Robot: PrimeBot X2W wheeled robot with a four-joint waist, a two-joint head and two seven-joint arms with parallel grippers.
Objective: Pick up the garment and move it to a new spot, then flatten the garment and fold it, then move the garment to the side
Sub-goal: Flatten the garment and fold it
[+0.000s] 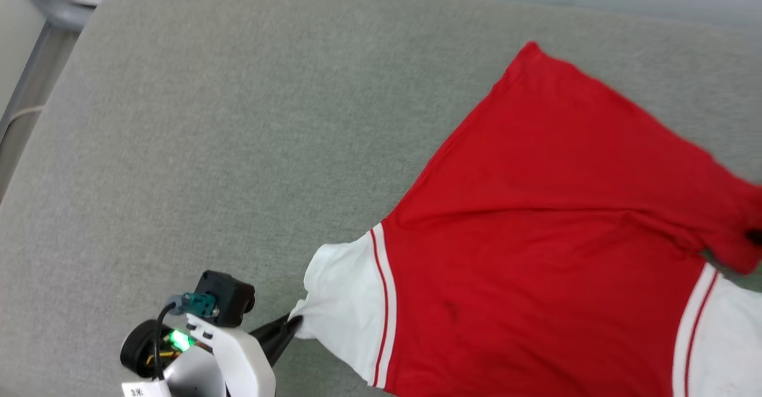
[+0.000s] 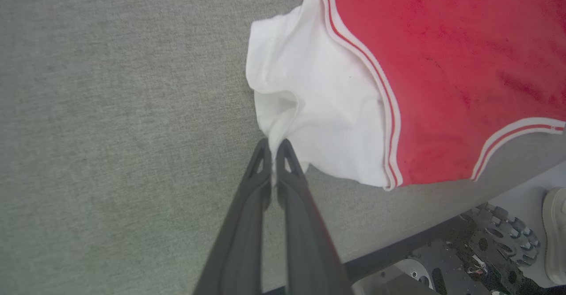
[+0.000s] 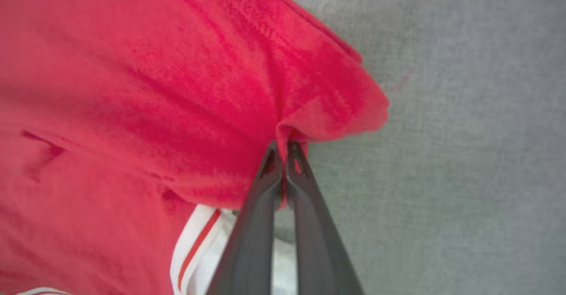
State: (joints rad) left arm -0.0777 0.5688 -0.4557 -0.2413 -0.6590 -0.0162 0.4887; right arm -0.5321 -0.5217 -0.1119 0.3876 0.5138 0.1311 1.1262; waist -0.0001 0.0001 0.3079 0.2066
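**Table** [image 1: 238,147] — grey fabric top, with a wide bare stretch across its left half.

**Shirt** [image 1: 536,236] — red, with a plain red face up. It lies on the right half of the table, spread but not flat. One red corner points toward the table's far edge, and a long crease runs across the body. Its right-hand red edge is bunched and raised off the table.

**White sleeve** [image 1: 342,302] — sits toward the table's middle, near the front edge, joined to the red body by white-and-red striped trim [image 1: 384,302]. Its outer tip is drawn out into a point.

**Second white sleeve** [image 1: 726,337] — at the table's right front, partly cut off by the head view's edge and partly overlapped by the bunched red cloth.

**Left pincer** [image 2: 275,147] — closed narrow on the drawn-out tip of the first sleeve; white cloth shows between the fingers [image 2: 247,206].

**Right pincer** [image 3: 283,147] — closed narrow on a fold of the red edge, just above the second sleeve's trim, with the cloth puckered at the fingertips.
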